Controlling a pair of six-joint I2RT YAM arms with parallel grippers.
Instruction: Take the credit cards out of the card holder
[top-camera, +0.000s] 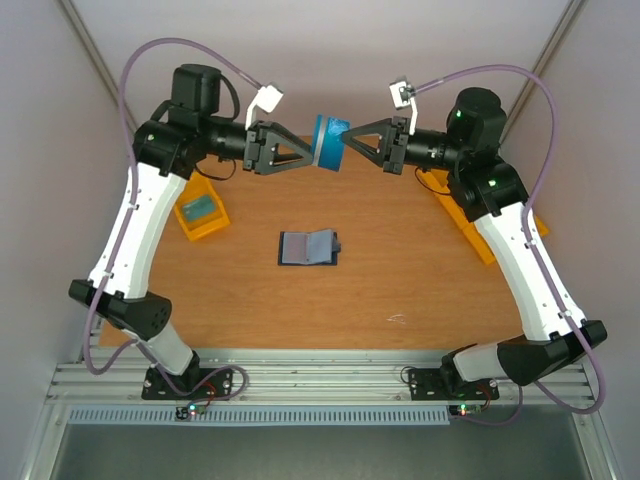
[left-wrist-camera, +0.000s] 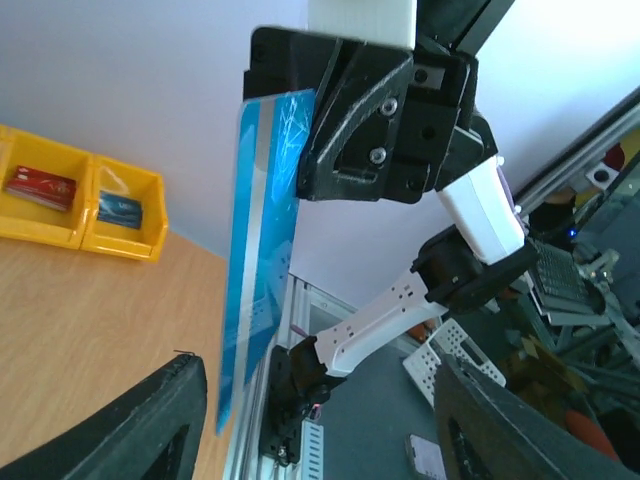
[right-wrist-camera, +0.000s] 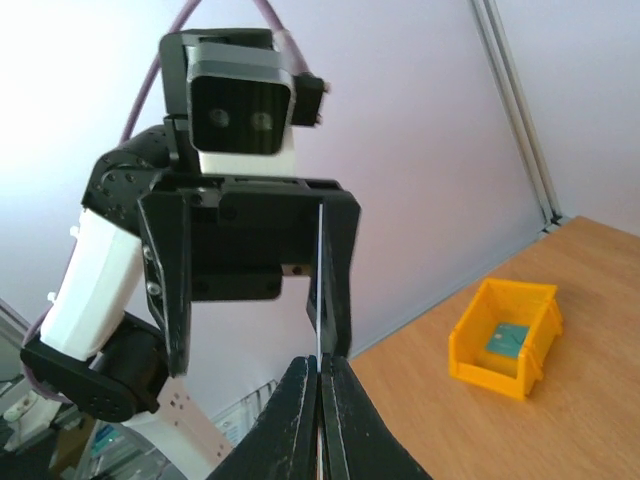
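Note:
The card holder (top-camera: 309, 247) lies open on the table's middle, dark navy with paler sleeves. Both arms are raised above the table's far edge, tips facing each other. My right gripper (top-camera: 346, 136) is shut on a blue credit card (top-camera: 328, 142) and holds it upright in the air. In the right wrist view the card (right-wrist-camera: 319, 285) shows edge-on above my pinched right gripper (right-wrist-camera: 320, 378). My left gripper (top-camera: 306, 156) is open, its fingers (right-wrist-camera: 165, 285) standing on either side of the card, which lies close to one of them. In the left wrist view the card (left-wrist-camera: 258, 260) hangs between the spread left gripper (left-wrist-camera: 320, 425).
A yellow bin (top-camera: 201, 213) holding a teal card stands at the left; it also shows in the right wrist view (right-wrist-camera: 505, 338). More yellow bins (top-camera: 470, 228) sit at the right under my right arm, holding a red and a blue card (left-wrist-camera: 80, 205).

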